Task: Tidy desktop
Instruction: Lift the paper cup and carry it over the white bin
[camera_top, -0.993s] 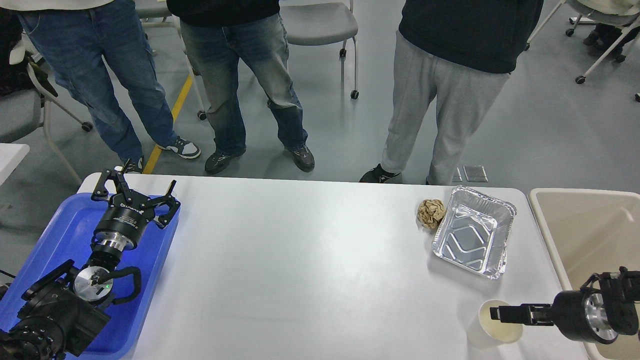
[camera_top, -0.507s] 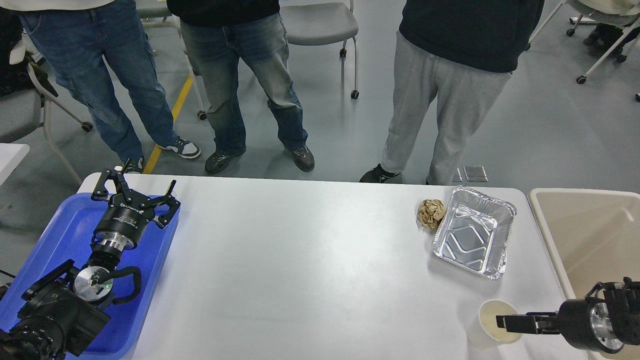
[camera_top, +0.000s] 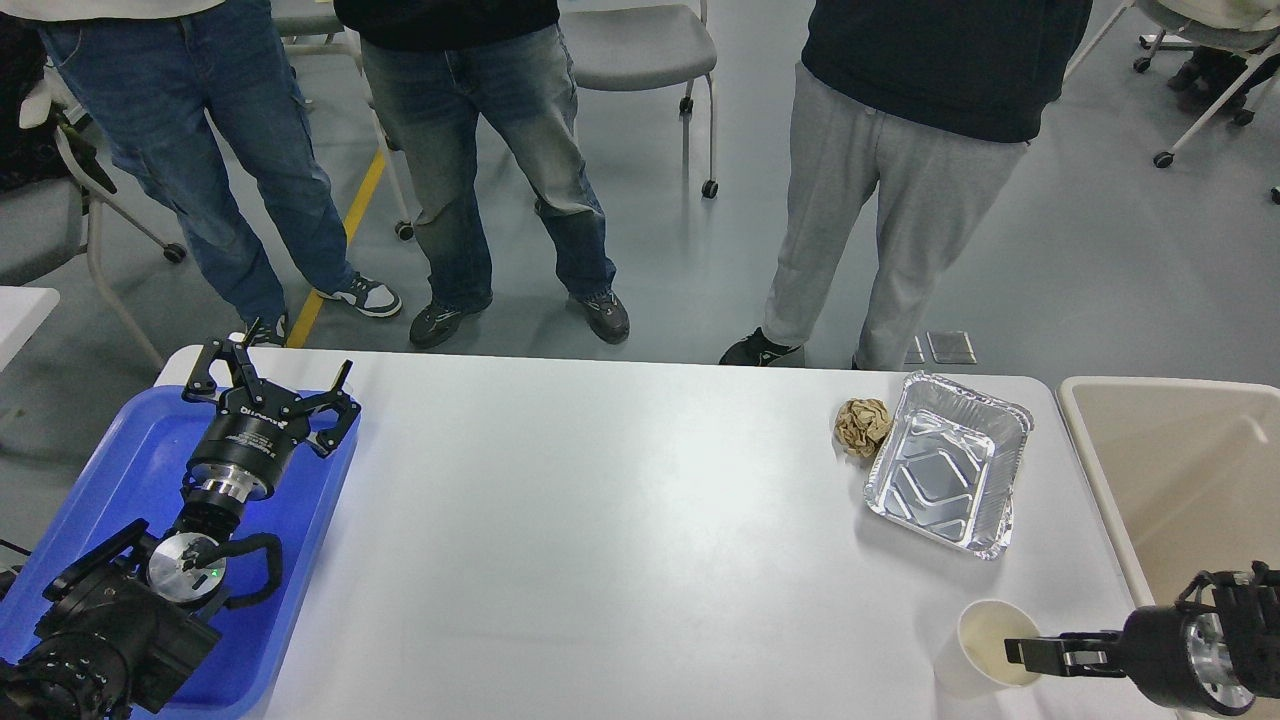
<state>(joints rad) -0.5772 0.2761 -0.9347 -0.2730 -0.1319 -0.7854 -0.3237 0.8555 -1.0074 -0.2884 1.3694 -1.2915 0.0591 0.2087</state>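
The white desktop holds a crumpled brown paper ball, an empty foil tray right of it, and a white paper cup upright near the front right. My right gripper comes in from the right, side-on, with its tip over the cup's mouth. Its fingers show as one dark bar, so I cannot tell whether they are open or shut. My left gripper is open and empty above the far end of the blue tray at the left.
A beige rectangular bin stands off the table's right end, beside my right arm. Three people stand along the far edge of the table, with chairs behind them.
My right gripper has barely moved, and its tip is still over the cup's mouth. The cup, the left arm and the other objects have not moved.
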